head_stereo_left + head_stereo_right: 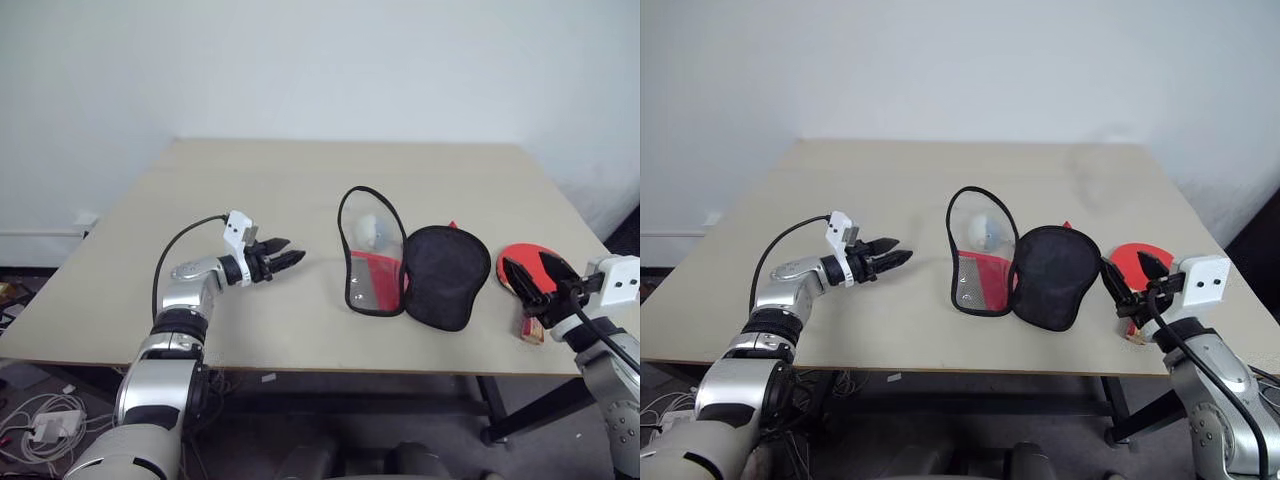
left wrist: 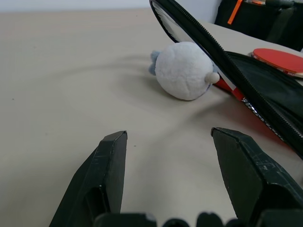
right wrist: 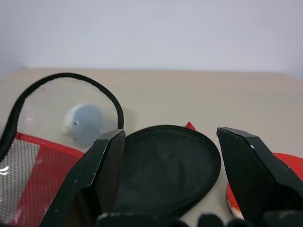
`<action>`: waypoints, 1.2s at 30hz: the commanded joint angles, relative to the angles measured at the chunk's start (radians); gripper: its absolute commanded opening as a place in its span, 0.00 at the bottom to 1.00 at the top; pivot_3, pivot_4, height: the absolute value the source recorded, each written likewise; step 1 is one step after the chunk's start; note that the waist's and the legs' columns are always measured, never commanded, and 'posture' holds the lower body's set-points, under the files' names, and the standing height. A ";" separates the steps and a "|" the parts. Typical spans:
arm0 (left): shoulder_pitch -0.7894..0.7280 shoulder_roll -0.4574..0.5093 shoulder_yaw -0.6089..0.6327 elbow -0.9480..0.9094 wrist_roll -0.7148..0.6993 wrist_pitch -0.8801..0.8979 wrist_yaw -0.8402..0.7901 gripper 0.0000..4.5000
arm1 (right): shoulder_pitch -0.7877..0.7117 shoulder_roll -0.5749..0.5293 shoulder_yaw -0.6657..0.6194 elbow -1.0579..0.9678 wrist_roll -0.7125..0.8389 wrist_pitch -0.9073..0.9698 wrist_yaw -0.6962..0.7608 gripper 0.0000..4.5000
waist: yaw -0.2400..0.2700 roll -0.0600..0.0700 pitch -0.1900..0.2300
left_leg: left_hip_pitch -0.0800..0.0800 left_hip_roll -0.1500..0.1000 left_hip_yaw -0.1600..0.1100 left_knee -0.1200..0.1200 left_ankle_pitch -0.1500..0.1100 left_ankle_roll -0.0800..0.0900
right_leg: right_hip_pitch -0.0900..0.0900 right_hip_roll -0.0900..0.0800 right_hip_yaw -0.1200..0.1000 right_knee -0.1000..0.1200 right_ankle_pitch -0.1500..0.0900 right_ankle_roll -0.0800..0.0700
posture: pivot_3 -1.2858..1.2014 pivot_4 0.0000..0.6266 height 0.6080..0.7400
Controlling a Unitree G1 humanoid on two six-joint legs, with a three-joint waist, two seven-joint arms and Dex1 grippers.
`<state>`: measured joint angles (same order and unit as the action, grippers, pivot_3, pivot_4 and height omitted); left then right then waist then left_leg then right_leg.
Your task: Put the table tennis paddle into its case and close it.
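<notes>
Red-rubber round paddle with light wooden handle (image 1: 527, 268) lies flat at table's 4 o'clock, beside unzipped soft red-and-black pouch (image 1: 440, 275). Looks rigid, light; grip handle. Left gripper (image 1: 288, 258) and right gripper (image 1: 530, 280) both part open, empty.

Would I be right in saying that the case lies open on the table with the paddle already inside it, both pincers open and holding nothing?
Not quite: the paddle is not inside the case. It lies on the table beside the open case, at the right pincer, as the left eye view shows. The rest holds: the case is open, and the left pincer and the right are open and hold nothing.
</notes>
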<state>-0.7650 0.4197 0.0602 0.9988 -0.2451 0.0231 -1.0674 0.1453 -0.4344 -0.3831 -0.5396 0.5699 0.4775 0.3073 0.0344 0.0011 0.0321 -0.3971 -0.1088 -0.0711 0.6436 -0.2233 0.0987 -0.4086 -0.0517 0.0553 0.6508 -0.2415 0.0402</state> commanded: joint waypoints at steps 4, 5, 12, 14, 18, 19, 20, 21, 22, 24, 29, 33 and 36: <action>-0.022 -0.016 -0.005 -0.010 0.032 -0.043 -0.030 0.66 | 0.012 0.036 -0.019 -0.048 -0.009 -0.017 -0.051 0.75 | 0.001 -0.001 0.001 | 0.000 0.000 0.000 0.000 0.000 0.000 | 0.001 0.000 0.000 0.000 0.000 0.000 | 0.52 0.00 1.00; -0.024 -0.017 -0.001 -0.015 0.032 -0.034 -0.032 0.66 | 0.016 0.049 -0.023 -0.056 0.000 -0.015 -0.064 0.75 | 0.001 -0.001 0.001 | 0.000 0.000 0.000 0.000 0.000 0.000 | 0.000 0.000 0.000 0.000 0.000 0.000 | 0.52 0.00 1.00; -0.036 -0.017 0.008 -0.041 0.015 0.032 -0.081 0.66 | 0.028 0.058 -0.037 -0.037 -0.042 0.019 -0.147 0.75 | 0.000 -0.001 0.001 | 0.000 0.000 0.000 0.000 0.000 0.000 | 0.000 0.000 -0.001 0.000 0.000 0.000 | 0.52 0.00 1.00; -0.031 -0.015 -0.002 -0.069 0.009 0.067 -0.130 0.66 | 0.017 0.036 -0.059 -0.004 -0.045 0.107 -0.198 0.75 | 0.000 -0.001 0.001 | 0.000 0.000 0.001 0.000 0.000 0.000 | 0.000 0.000 -0.002 0.001 0.000 0.000 | 0.52 0.00 1.00; -0.023 -0.012 -0.011 -0.112 0.009 0.116 -0.197 0.66 | -0.019 -0.024 -0.081 0.079 -0.020 0.353 -0.259 0.75 | 0.001 -0.001 0.001 | 0.000 0.000 0.001 0.001 0.000 0.000 | 0.001 -0.001 -0.003 0.000 0.000 -0.001 | 0.52 0.00 1.00; -0.026 -0.016 -0.011 -0.106 0.015 0.114 -0.194 0.66 | -0.041 -0.024 -0.091 0.091 -0.006 0.374 -0.260 0.75 | 0.000 -0.001 0.001 | 0.000 0.000 0.001 0.001 0.000 0.000 | 0.000 -0.001 -0.002 0.000 0.000 -0.001 | 0.52 0.00 1.00; -0.028 -0.021 -0.010 -0.102 0.020 0.113 -0.190 0.66 | -0.063 -0.023 -0.099 0.099 0.006 0.394 -0.263 0.75 | 0.000 -0.001 0.001 | 0.000 0.000 0.001 0.000 0.000 0.000 | 0.000 0.000 -0.001 0.001 0.000 -0.001 | 0.52 0.00 1.00; -0.030 -0.027 -0.011 -0.101 0.022 0.110 -0.190 0.66 | -0.090 -0.016 -0.110 0.112 0.022 0.417 -0.269 0.75 | -0.001 0.000 0.001 | 0.000 0.000 0.001 0.000 0.000 0.000 | 0.000 0.000 0.000 0.001 0.000 -0.001 | 0.52 0.00 1.00; -0.033 -0.033 -0.011 -0.102 0.023 0.110 -0.190 0.66 | -0.114 -0.008 -0.121 0.124 0.035 0.438 -0.276 0.75 | -0.006 0.000 0.001 | 0.000 0.000 0.001 0.000 0.000 0.000 | -0.001 0.000 0.002 0.001 0.000 -0.001 | 0.52 0.00 1.00; -0.040 -0.044 -0.012 -0.109 0.022 0.116 -0.189 0.66 | -0.155 -0.004 -0.133 0.158 0.031 0.463 -0.294 0.75 | -0.007 0.000 0.001 | 0.000 0.000 0.001 0.000 0.000 0.000 | -0.001 0.000 0.002 0.002 0.000 0.000 | 0.52 0.00 1.00; -0.046 -0.061 -0.020 -0.122 0.026 0.111 -0.195 0.66 | -0.236 -0.010 -0.115 0.276 -0.013 0.503 -0.315 0.75 | -0.006 -0.001 0.001 | 0.000 0.000 0.001 0.000 0.000 0.000 | 0.000 0.000 0.001 0.001 0.000 0.000 | 0.52 0.00 1.00; -0.047 -0.066 -0.027 -0.125 0.027 0.110 -0.200 0.66 | -0.269 -0.006 -0.098 0.367 -0.061 0.523 -0.340 0.75 | -0.007 -0.001 0.001 | 0.000 0.000 0.002 0.000 0.000 0.000 | 0.000 0.000 0.002 0.001 0.001 0.000 | 0.52 0.00 1.00; -0.058 -0.075 -0.028 -0.118 0.030 0.099 -0.193 0.66 | -0.296 0.003 -0.087 0.410 -0.082 0.531 -0.350 0.75 | -0.007 -0.001 0.001 | 0.000 0.000 0.002 0.000 0.000 0.000 | -0.001 0.000 0.003 0.002 0.001 0.000 | 0.52 0.00 1.00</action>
<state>-0.7740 0.3501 0.0334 0.9121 -0.2102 0.1388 -1.2562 -0.1167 -0.4334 -0.4652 -0.1288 0.5047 1.0082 -0.0288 0.0271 0.0003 0.0331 -0.3965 -0.1088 -0.0690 0.6440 -0.2231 0.0991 -0.4090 -0.0517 0.0581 0.6531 -0.2407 0.0397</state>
